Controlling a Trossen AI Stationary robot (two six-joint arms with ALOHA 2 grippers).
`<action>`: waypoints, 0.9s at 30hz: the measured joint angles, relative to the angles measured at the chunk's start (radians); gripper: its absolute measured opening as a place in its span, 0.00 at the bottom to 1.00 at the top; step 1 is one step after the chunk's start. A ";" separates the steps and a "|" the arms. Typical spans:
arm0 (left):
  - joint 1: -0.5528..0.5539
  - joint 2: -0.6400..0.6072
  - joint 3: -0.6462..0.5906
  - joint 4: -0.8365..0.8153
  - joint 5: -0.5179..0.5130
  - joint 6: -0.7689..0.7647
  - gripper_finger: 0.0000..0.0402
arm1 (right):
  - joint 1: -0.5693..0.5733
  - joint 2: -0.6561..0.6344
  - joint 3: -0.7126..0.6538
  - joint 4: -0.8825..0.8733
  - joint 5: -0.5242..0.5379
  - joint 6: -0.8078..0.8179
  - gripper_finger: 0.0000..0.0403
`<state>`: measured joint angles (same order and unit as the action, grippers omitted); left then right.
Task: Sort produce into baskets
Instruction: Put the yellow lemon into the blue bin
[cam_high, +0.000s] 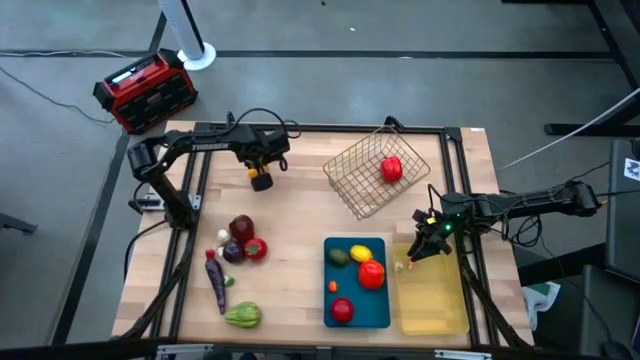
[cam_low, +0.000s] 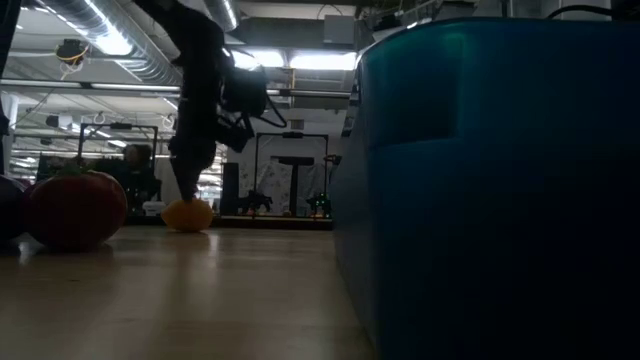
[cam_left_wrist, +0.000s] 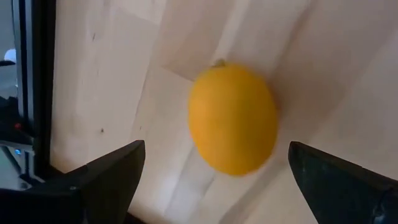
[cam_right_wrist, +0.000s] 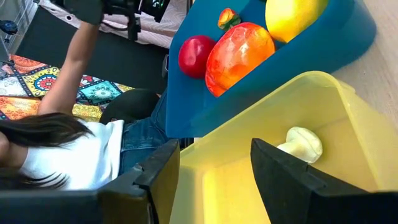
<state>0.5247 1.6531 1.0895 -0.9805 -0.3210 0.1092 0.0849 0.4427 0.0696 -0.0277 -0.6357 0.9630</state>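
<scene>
Orange fruit (cam_left_wrist: 233, 118) lies unsorted between the spread fingers of the left gripper (cam_high: 261, 180). Right gripper (cam_high: 428, 240), parted and empty, hovers over the yellow tray (cam_high: 440, 310). Eight pieces (cam_high: 235, 250) remain loose.

A grey floor (cam_high: 420, 85) surrounds the wooden table (cam_high: 300, 215). At eleven o'clock from the table a red-and-black box (cam_high: 146, 92) sits on the floor, a white stand base (cam_high: 196, 55) just beyond it at twelve o'clock. In the low view, long ceiling light strips (cam_low: 105, 40) glow above dark metal frames (cam_low: 290, 170). A person in a white top (cam_right_wrist: 74, 149) sits by a patterned rug (cam_right_wrist: 37, 87).
</scene>
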 joint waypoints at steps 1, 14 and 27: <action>0.010 0.000 -0.008 0.019 -0.001 -0.002 0.98 | 0.000 0.000 0.000 0.000 0.000 0.000 0.49; 0.061 0.000 -0.141 0.236 -0.006 -0.049 0.98 | 0.000 0.000 0.000 0.000 0.003 0.000 0.49; 0.056 0.000 -0.157 0.256 0.019 -0.128 0.83 | 0.000 0.000 0.000 0.000 0.002 0.000 0.49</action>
<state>0.5804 1.6531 0.9325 -0.7242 -0.3023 -0.0185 0.0849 0.4427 0.0700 -0.0277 -0.6334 0.9630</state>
